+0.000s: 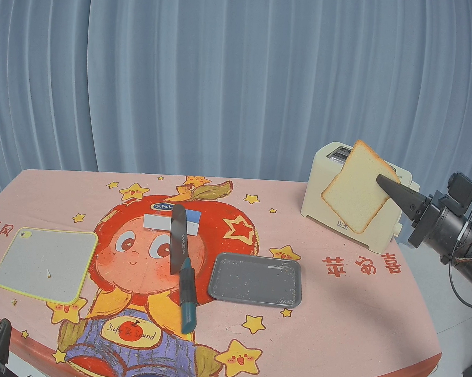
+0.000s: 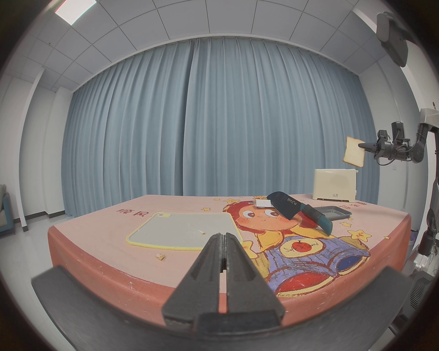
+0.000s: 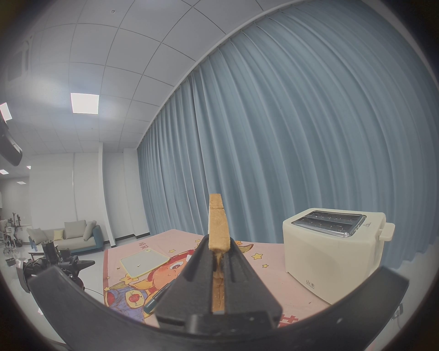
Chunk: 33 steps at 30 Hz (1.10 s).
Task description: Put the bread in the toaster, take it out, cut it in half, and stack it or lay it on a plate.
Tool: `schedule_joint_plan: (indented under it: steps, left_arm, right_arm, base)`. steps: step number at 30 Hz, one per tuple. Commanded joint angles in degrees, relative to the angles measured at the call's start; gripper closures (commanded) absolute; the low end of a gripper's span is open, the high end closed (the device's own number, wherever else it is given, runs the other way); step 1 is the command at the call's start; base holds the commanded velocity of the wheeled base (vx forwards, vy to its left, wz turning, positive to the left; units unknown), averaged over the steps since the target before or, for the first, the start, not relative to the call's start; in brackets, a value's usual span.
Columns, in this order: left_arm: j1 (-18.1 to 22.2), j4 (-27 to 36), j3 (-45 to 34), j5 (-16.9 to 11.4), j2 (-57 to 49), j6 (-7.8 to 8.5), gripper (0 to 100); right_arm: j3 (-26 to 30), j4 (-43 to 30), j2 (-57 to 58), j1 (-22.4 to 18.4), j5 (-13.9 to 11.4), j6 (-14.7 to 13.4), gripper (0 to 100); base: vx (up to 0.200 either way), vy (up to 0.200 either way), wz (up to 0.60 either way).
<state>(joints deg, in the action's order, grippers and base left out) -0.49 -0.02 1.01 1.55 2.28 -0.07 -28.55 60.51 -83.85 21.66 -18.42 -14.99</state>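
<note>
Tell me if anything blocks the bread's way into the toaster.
Nothing visible does. The right gripper holds the bread in the air near the toaster. Its two top slots look open and empty, with only air between bread and slots.

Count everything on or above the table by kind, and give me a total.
bread slice: 1, gripped in the right tool
toaster: 1
knife: 1
cutting board: 1
tray: 1
white and blue block: 1, under the knife blade
Total: 6
</note>
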Motion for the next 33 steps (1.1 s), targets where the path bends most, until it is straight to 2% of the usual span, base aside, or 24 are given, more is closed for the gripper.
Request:
schedule_joint_plan:
  steps: [1,22,26,33]
  left_arm:
    - [-0.04,0.11,-1.01,0.03,0.01,-0.01,100]
    - [0.05,-0.06,-1.01,-0.05,0.09,-0.01,100]
    - [0.05,-0.06,-1.01,-0.14,0.18,0.07,100]
    - [0.05,-0.33,-1.01,-0.05,0.09,0.07,100]
  right_arm:
    - [0.07,0.04,-0.26,0.31,-0.04,-0.03,100]
    - [1.74,0.04,-0.70,4.62,1.28,0.40,100]
    - [1.74,0.04,-1.14,4.70,3.04,0.49,100]
    - [1.57,0.04,-2.29,6.20,4.53,0.49,100]
  base:
    - [0.000,0.000,0.00]
    - [0.000,0.000,0.00]
    - [0.000,0.000,0.00]
    - [0.000,0.000,0.00]
